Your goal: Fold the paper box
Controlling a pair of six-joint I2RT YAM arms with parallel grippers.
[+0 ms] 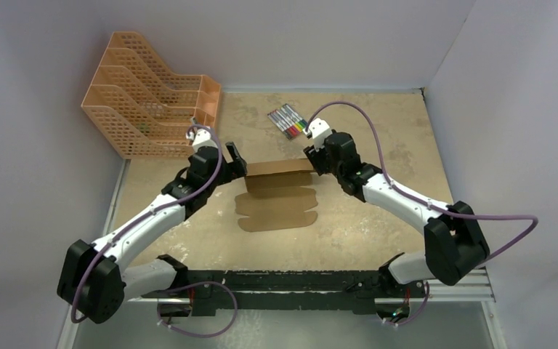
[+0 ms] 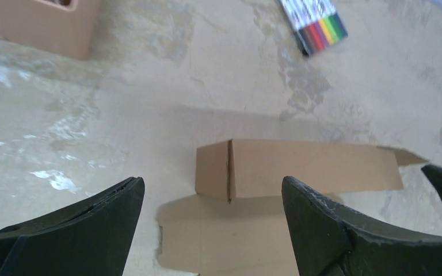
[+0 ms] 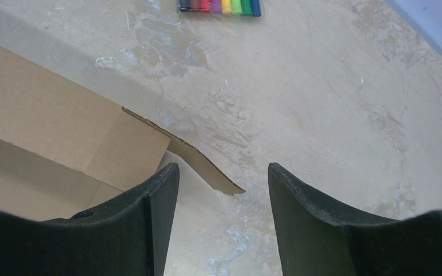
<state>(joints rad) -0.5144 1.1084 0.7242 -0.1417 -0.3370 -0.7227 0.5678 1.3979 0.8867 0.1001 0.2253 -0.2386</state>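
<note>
The paper box (image 1: 276, 202) is a brown cardboard sheet in the middle of the table, its far panel folded up into a standing wall (image 1: 281, 169). In the left wrist view the standing wall (image 2: 316, 167) has a small end flap (image 2: 212, 171) bent toward me, with the flat part (image 2: 224, 238) below. My left gripper (image 1: 237, 164) is open and empty at the wall's left end (image 2: 212, 187). My right gripper (image 1: 312, 157) is open and empty at the wall's right end, where a small flap (image 3: 201, 164) juts out between its fingers (image 3: 223, 172).
An orange mesh file rack (image 1: 145, 94) stands at the back left. A set of coloured markers (image 1: 288, 121) lies at the back centre, beyond the box; it also shows in the left wrist view (image 2: 316, 23) and the right wrist view (image 3: 220, 6). Grey walls enclose the table.
</note>
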